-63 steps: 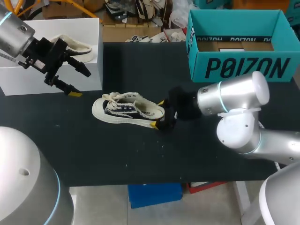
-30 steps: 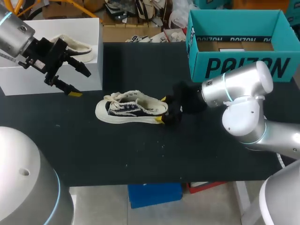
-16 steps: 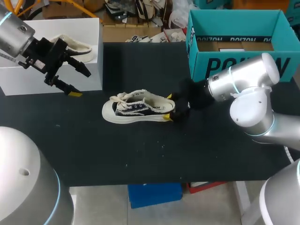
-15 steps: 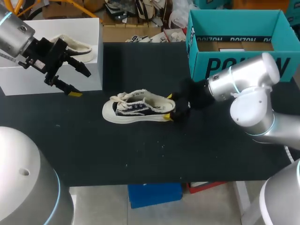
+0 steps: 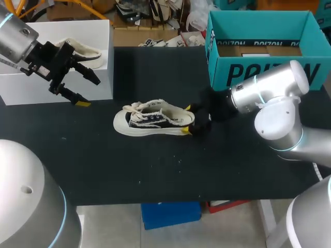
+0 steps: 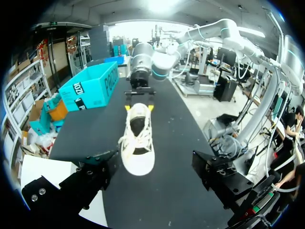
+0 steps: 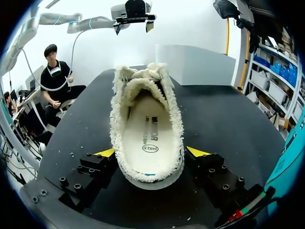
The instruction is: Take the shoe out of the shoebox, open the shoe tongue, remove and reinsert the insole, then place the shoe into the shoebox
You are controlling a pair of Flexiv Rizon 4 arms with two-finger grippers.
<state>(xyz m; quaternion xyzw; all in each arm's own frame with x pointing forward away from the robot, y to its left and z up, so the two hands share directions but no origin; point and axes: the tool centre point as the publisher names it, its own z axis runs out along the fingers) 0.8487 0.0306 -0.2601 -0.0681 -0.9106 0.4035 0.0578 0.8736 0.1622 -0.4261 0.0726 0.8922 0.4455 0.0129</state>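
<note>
Shoe [image 5: 153, 120] on table [image 5: 129, 165], outside teal shoebox [image 5: 269, 75]

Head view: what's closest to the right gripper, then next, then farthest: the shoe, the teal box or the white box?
1. Shoe: its heel is held in the right gripper, mid-table.
2. Teal box: just beyond the gripper, at the table's right rear.
3. White box: far across, at the table's left rear.

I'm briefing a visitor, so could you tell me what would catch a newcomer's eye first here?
A cream shoe lies in the middle of the black table, its heel gripped by the right tool. An open teal box stands far right, and the left tool hangs open before a white box.
</note>
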